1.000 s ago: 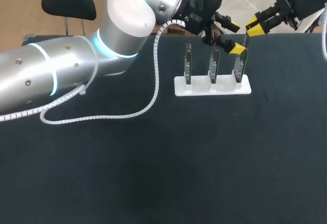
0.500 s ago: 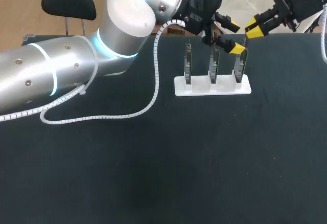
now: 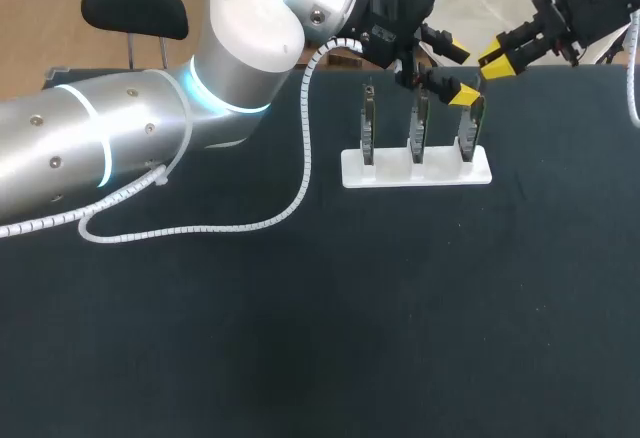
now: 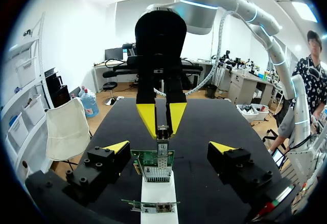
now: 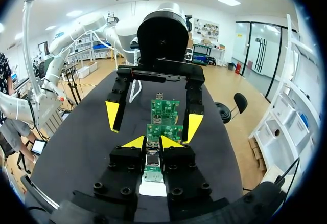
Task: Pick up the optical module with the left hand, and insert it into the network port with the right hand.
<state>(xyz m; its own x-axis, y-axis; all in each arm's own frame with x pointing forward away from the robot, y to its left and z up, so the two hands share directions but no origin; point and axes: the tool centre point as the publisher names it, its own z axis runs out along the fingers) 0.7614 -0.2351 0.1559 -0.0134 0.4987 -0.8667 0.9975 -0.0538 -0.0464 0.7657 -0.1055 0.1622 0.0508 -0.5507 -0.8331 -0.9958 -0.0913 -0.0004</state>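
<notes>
**Status:** pick-up by the left arm and the pass across are judged done. The module (image 4: pixel 162 131) sits in the right tool (image 5: pixel 153 143), and the left holds none. Left to do: seating in the port (image 4: pixel 162 155), judged under way or close to it, then release. Depth of entry cannot be told.

**Right tool:** upper right of the head view, above and to the right of the rightmost board (image 4: pixel 151 166). Fingers nearly together, pinching the module from two sides.

**Left tool** (image 4: pixel 169 147)**:** upper middle of the head view, its arm entering from the left. Fingers spread wide, holding nothing — one tip on each side of that same board, not touching it as far as shows.

**Module:** small metal piece in line with the right tool's fingers. Its free end is at the port's mouth on the board's upper edge — touching or just inside, cannot tell which. It lies ahead of the left tool, midway between the open fingers and apart from both.

**Board:** one of three standing upright in a row on a white base (image 3: pixel 415 170), upper middle-right of the head view, on the table (image 3: pixel 300 308). The other two boards stand untouched beside it.
</notes>
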